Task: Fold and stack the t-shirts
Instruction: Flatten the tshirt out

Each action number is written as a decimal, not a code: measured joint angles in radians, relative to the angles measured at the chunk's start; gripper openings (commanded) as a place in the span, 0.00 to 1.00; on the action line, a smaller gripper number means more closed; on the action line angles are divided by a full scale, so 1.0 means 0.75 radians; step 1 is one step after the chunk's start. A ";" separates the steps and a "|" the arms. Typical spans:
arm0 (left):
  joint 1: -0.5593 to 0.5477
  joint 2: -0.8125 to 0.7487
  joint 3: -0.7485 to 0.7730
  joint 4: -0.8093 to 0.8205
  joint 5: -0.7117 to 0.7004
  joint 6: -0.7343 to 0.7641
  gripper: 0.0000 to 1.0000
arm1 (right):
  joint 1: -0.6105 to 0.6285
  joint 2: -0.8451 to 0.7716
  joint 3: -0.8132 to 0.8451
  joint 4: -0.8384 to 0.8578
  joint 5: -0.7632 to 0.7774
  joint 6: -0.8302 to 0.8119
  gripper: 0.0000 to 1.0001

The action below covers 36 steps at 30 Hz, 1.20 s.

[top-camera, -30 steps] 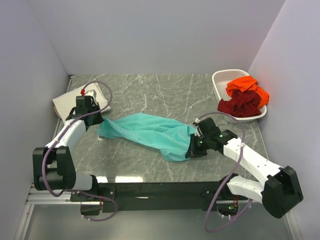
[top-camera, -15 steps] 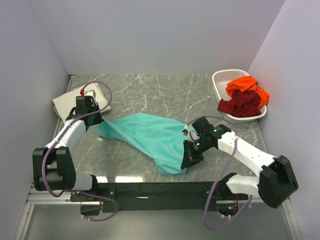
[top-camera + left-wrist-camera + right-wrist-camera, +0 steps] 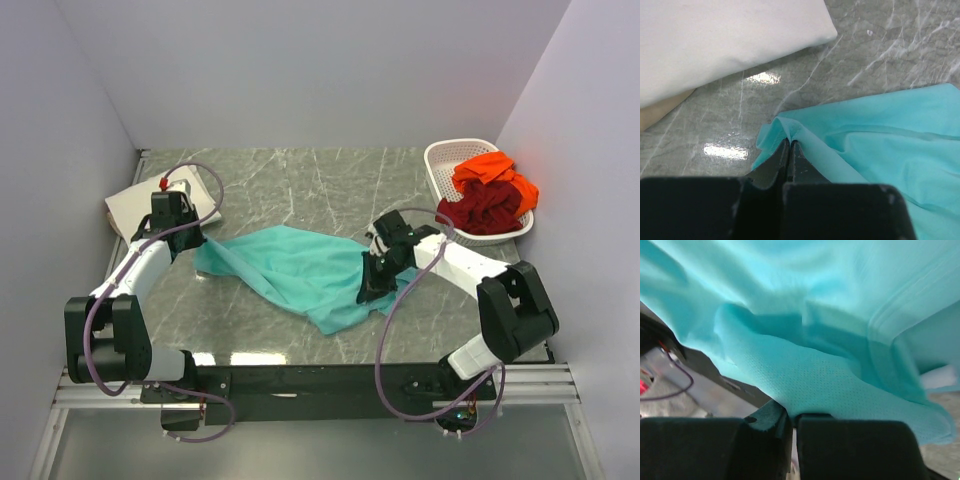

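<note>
We see L gripper [image 3: 789, 144] + R gripper [image 3: 792, 416] both pinched on teal shirt [image 3: 290, 268]; only top view shows basket [image 3: 436, 170], grey walls [image 3: 300, 70].

walls [image 3: 300, 70]: plain pale grey | table [image 3: 320, 185]: grey veined marble, glossy

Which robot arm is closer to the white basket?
Right. The right fingers pinch the teal t-shirt just near-left of the basket. The left fingers hold the shirt's other end, across the table beside the cream t-shirt.
</note>
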 measured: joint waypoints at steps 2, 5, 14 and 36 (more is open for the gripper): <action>0.000 0.000 0.000 0.000 -0.001 0.000 0.00 | -0.037 0.013 0.041 0.014 0.017 -0.004 0.09; 0.000 0.000 0.000 0.000 0.000 0.000 0.00 | -0.094 0.069 0.083 0.044 0.025 -0.010 0.22; 0.000 0.000 0.002 -0.001 0.001 0.000 0.00 | -0.142 0.060 0.100 0.143 0.001 0.002 0.63; 0.000 0.006 0.007 -0.001 0.023 -0.001 0.00 | -0.028 -0.339 -0.322 0.273 0.213 0.058 0.46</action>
